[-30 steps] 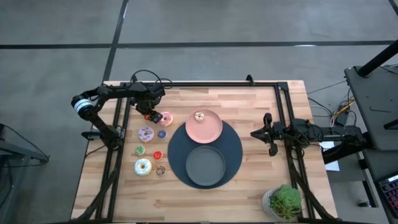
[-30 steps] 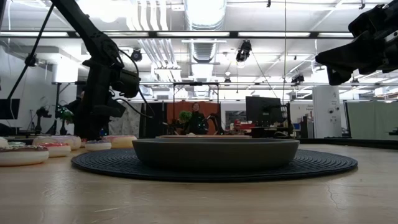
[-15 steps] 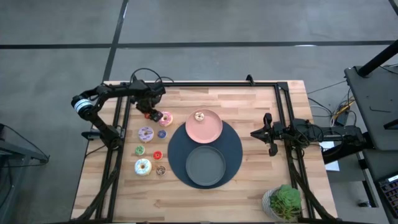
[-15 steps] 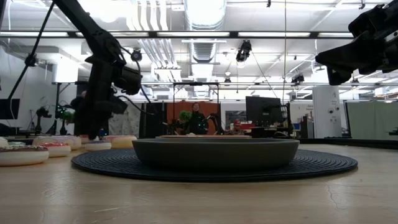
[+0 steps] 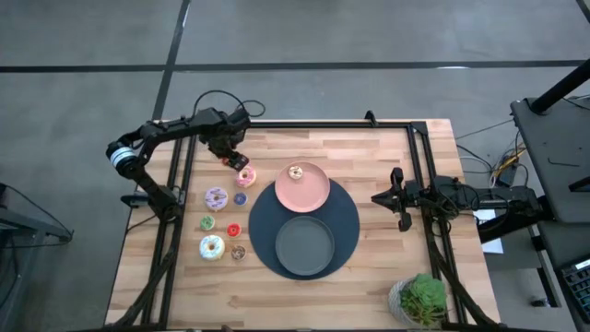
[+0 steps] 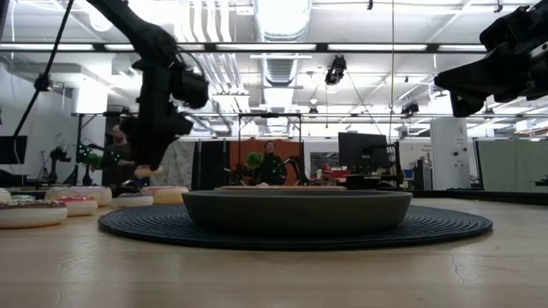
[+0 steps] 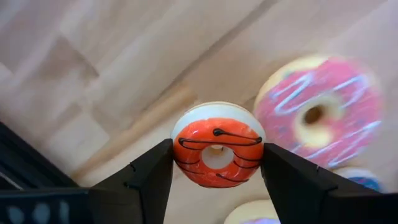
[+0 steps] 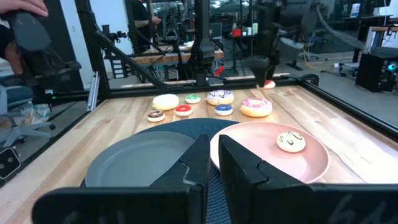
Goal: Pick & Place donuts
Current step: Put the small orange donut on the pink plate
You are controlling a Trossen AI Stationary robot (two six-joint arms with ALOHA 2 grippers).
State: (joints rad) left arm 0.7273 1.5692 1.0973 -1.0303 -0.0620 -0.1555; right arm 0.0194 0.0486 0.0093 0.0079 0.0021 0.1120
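From above I see the whole table (image 5: pixel 369 267): the dark round mat (image 5: pixel 350 231) carrying the grey plate (image 5: pixel 305 247) and the pink plate (image 5: pixel 309 189), which holds one small pale donut (image 5: pixel 296 172). Left of the mat lie the pink donut (image 5: pixel 245 176), the lilac donut (image 5: pixel 217 197), the white sprinkled donut (image 5: pixel 211 246) and the tiny blue (image 5: pixel 240 198), green (image 5: pixel 207 222), red (image 5: pixel 234 229) and tan (image 5: pixel 238 252) ones. That view hides what my left wrist camera makes plain: my left jaws (image 7: pixel 216 165) are pinching a small red-orange donut (image 7: pixel 216 154), one finger pressed to each side, spread only as wide as the ring. It has glossy orange frosting with thin dark lines, a pale rim and a small hole. The low view shows my left jaws (image 6: pixel 145 171) lifted clear above the table, the donuts lying below them. They hang over the far left part of the table, just beyond the pink donut. My right jaws (image 8: pixel 211 163) wait at the table's right edge, fingers pressed nearly together, holding nothing
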